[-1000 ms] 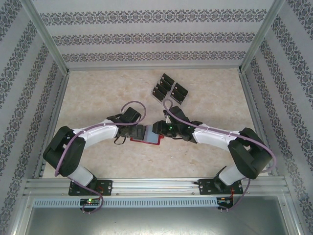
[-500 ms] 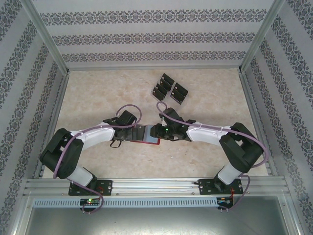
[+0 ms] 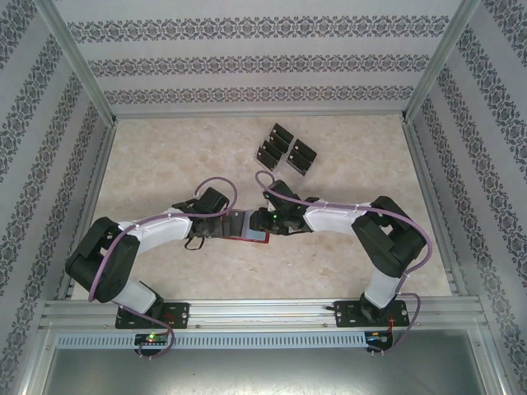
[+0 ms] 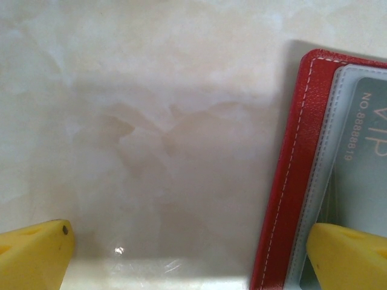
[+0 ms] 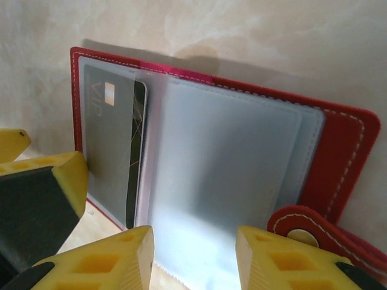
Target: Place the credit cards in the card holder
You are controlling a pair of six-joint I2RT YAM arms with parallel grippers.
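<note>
- The left tool (image 3: 224, 224) is near the middle of the bench (image 3: 165, 156), at the left side of the card holder (image 3: 251, 229); in the left wrist view the left tool (image 4: 190, 254) has its two yellow fingers wide apart; one finger is over the bare bench and the other is over the edge of the card holder (image 4: 290, 181).
- The card holder lies open and flat on the bench between the two tools, with its grey-blue inside up; its red cover and white stitching are clear in the right wrist view (image 5: 344, 151), and the snap tab (image 5: 296, 226) is at its lower right corner.
- A dark VIP card (image 5: 115, 145) sits inside the leftmost clear sleeve; the same VIP card (image 4: 369, 163) shows in the left wrist view.
- The right tool (image 3: 265, 220) is at the right side of the holder; its fingers (image 5: 121, 260) are apart, and the edge of a clear sleeve (image 5: 224, 181) lies between them; I cannot tell if they touch it.
- The other credit cards (image 3: 284, 150) lie in a close group nearer the far edge of the bench, a little right of the centre, well apart from both tools.
</note>
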